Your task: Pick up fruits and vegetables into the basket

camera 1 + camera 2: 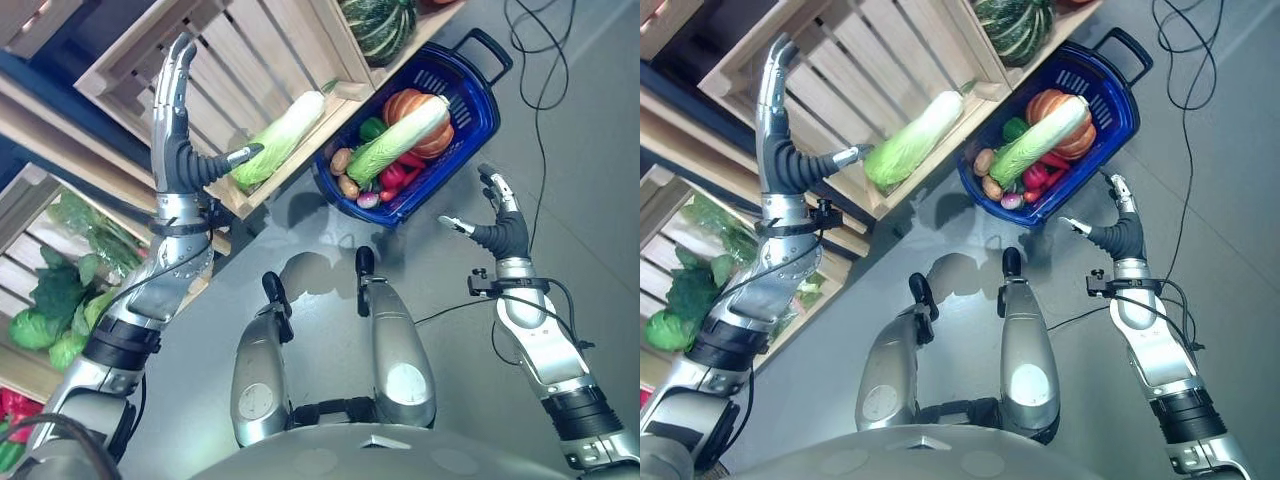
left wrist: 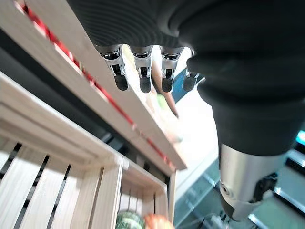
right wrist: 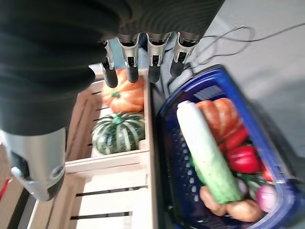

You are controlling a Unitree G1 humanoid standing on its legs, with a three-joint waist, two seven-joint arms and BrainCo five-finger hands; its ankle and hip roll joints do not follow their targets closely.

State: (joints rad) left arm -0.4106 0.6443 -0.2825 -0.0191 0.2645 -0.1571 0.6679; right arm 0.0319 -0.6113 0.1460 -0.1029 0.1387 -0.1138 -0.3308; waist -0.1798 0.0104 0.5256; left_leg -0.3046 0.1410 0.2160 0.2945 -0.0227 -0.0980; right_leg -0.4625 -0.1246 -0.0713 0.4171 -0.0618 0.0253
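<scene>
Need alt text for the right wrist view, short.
The open right hand is held beside a blue basket holding a long pale green cabbage, an orange pumpkin, red peppers and potatoes. Beside the basket, a wooden crate holds a green striped squash and another orange pumpkin.

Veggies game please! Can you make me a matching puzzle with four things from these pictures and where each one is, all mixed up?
Things:
1. long green cabbage
2. orange pumpkin
3. striped green squash
4. left robot hand

Places:
A. in the blue basket
B. in a wooden crate beside another orange pumpkin
C. raised in front of the wooden shelves, fingers straight
D. on the edge of the wooden shelf, outside the basket

Pairs: 1-D, 2-A, 3-B, 4-C
</scene>
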